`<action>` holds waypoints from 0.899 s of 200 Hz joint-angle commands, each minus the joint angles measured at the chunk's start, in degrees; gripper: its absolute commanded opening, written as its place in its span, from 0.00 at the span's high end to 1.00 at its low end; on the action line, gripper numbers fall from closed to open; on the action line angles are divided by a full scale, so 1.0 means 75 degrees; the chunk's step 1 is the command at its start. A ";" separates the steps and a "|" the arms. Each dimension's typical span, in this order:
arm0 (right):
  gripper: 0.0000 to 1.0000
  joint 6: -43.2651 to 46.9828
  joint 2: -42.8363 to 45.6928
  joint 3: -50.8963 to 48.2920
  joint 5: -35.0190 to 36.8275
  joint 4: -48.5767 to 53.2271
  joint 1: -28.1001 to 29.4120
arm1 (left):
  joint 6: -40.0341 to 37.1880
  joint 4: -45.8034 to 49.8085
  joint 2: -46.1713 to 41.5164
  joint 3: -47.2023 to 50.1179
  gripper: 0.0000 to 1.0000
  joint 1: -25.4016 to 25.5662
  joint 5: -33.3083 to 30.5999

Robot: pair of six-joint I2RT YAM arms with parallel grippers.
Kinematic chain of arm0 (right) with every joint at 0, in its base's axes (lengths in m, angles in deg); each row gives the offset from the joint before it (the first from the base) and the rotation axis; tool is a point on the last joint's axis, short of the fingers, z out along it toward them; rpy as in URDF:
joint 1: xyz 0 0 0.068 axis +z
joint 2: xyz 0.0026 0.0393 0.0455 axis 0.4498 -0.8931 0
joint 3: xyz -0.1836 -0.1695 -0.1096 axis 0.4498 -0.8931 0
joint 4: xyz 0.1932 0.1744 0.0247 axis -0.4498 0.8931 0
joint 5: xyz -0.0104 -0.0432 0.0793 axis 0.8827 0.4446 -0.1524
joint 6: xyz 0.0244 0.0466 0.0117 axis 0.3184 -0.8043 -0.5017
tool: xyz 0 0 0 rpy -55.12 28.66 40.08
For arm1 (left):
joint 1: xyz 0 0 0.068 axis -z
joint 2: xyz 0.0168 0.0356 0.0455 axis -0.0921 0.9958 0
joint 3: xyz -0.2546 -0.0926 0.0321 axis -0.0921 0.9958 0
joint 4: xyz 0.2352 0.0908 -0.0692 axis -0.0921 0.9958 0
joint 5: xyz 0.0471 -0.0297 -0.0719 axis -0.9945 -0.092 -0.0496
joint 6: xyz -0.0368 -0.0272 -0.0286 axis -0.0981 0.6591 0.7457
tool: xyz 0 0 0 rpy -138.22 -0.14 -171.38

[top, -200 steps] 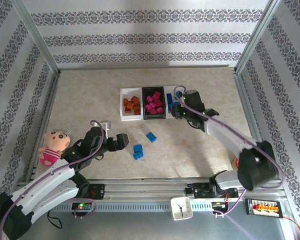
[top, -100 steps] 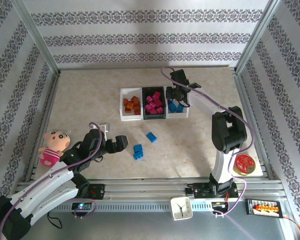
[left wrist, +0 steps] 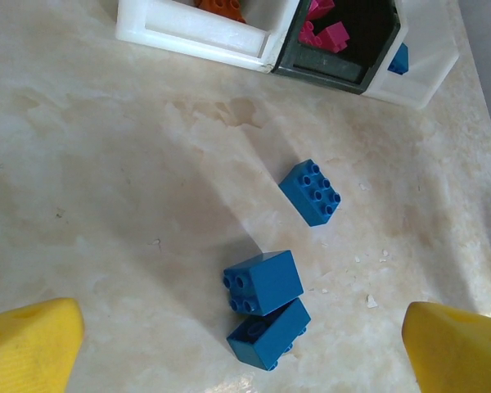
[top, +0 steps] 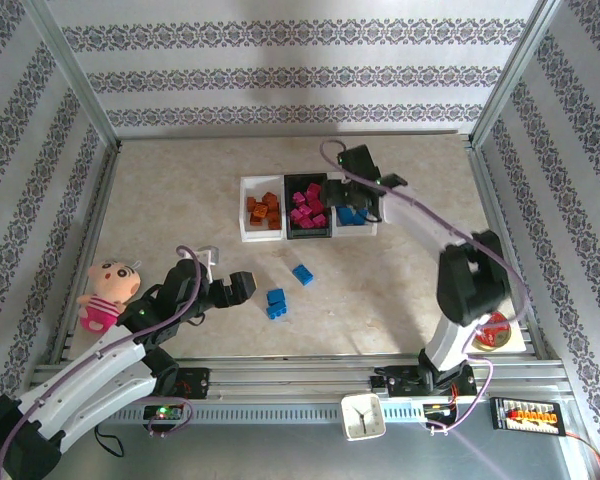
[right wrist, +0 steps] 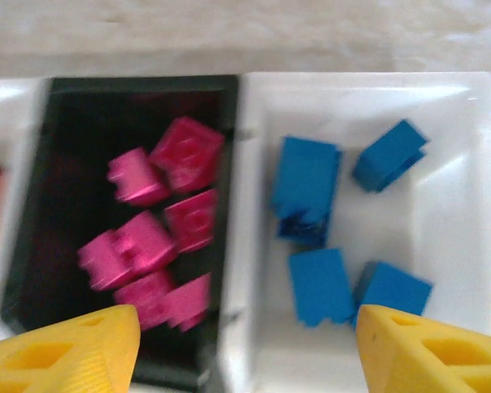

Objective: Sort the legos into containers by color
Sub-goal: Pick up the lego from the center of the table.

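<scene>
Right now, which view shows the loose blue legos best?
Left wrist: all three loose blue legos close and sharp. Top external shows them small, two merging into one blob. Right wrist faces the containers.

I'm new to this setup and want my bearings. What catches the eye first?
Three joined containers at mid-table stand out, each holding legos of one colour: orange, magenta, blue. The right pincer hovers open over the blue one. Three loose blue bricks lie nearer the arms, and a pink doll sits at the table's left edge.
</scene>
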 commanded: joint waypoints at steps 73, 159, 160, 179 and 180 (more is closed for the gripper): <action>0.28 0.0228 0.0137 -0.2620 -0.0277 -0.1068 0.2492 | 0.0179 0.0051 -0.0223 0.0480 0.00 0.0029 -0.0011; 0.56 0.0404 -0.0876 -0.2354 -0.0120 -0.1244 0.2710 | 0.0208 0.0109 -0.0235 0.0495 0.00 0.0029 -0.0012; 0.57 0.0401 -0.0867 -0.2356 -0.0120 -0.1242 0.2710 | 0.0211 0.0115 -0.0235 0.0500 0.00 0.0029 -0.0015; 0.69 0.0378 -0.0425 -0.2588 -0.0172 -0.1373 0.2667 | 0.0200 0.0130 -0.0227 0.0481 0.00 0.0028 -0.0042; 0.69 0.0376 -0.0396 -0.2602 -0.0181 -0.1382 0.2659 | 0.0195 0.0131 -0.0225 0.0481 0.00 0.0028 -0.0047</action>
